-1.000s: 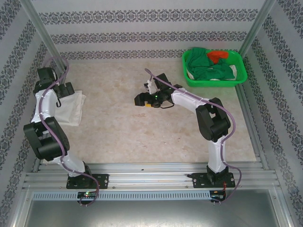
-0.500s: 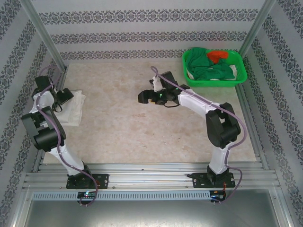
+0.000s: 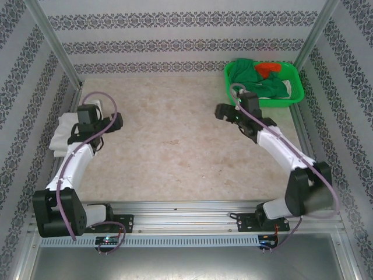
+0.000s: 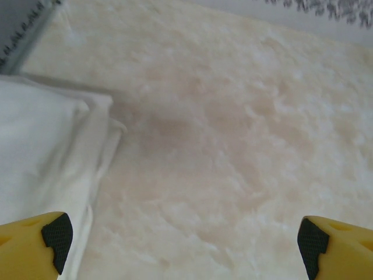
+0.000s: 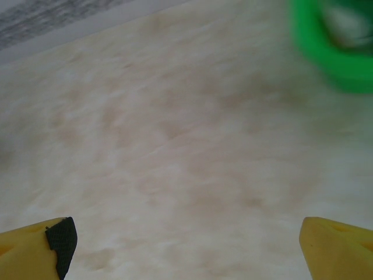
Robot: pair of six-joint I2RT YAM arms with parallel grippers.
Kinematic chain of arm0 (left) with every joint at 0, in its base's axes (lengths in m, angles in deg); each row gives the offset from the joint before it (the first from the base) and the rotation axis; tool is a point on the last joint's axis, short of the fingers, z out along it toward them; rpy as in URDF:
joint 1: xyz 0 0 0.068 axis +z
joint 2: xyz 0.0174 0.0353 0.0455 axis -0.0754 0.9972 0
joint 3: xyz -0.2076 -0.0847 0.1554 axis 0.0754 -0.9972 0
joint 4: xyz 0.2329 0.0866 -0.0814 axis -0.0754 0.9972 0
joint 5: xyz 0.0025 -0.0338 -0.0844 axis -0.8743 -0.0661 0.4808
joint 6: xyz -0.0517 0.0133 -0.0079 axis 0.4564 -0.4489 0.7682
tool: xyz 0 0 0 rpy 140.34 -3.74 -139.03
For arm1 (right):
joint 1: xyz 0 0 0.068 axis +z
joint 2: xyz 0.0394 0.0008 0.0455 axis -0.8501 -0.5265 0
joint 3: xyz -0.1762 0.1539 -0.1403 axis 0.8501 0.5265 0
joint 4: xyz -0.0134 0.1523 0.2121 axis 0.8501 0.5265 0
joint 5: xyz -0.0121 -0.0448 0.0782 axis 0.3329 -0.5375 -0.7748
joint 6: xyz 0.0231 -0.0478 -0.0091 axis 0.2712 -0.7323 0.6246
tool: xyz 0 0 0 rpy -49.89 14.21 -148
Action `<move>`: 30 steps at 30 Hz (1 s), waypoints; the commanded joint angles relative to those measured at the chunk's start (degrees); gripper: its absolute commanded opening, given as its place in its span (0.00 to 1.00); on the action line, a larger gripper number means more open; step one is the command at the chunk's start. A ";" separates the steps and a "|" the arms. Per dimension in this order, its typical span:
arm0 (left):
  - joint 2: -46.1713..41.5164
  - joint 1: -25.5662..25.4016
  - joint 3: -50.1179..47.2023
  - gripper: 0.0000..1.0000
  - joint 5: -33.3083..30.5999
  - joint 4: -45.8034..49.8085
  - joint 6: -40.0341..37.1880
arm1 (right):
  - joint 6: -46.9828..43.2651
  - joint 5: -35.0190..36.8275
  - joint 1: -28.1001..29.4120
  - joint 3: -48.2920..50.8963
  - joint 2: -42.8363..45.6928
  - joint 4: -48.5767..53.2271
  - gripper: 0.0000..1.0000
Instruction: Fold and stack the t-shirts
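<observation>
Both jaws apart and empty; the green basket [image 3: 298, 94] lies far right.
Above: the folded t-shirt [image 3: 58, 139] lies at the counter's [image 3: 175, 157] left edge beside my left jaws; the green basket, cloth [image 3: 265, 87] heaped inside, sits just beyond my right jaws, so I judge that arm the nearer. Left wrist: folded t-shirt [image 4: 41, 146] left of my parted jaws. Right wrist: green basket [image 5: 332, 58] ahead, far right.

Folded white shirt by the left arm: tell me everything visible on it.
The folded white shirt is soft, plain-looking cloth lying flat in layers on the table at its far-left edge. Stacked fold edges show in the left wrist view; no print visible. The left arm crosses over part of it. The open left claw hangs by its edge, holding nothing.
</observation>
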 commanded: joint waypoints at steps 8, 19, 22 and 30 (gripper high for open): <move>-0.21 -0.52 -17.04 1.00 1.86 -28.83 -4.58 | -14.75 25.22 -5.86 23.44 6.36 -27.56 0.98; 12.17 -0.17 -12.83 1.00 3.56 -35.99 -5.21 | -18.87 23.91 -8.86 30.29 -3.92 -50.20 0.98; 9.87 -0.17 -17.33 1.00 3.10 -40.99 -4.78 | -20.15 21.37 -8.63 29.10 -4.69 -48.65 0.98; 14.08 -1.97 -24.99 1.00 -2.23 -55.27 -4.96 | -20.91 18.49 -8.75 28.57 -4.69 -47.50 0.98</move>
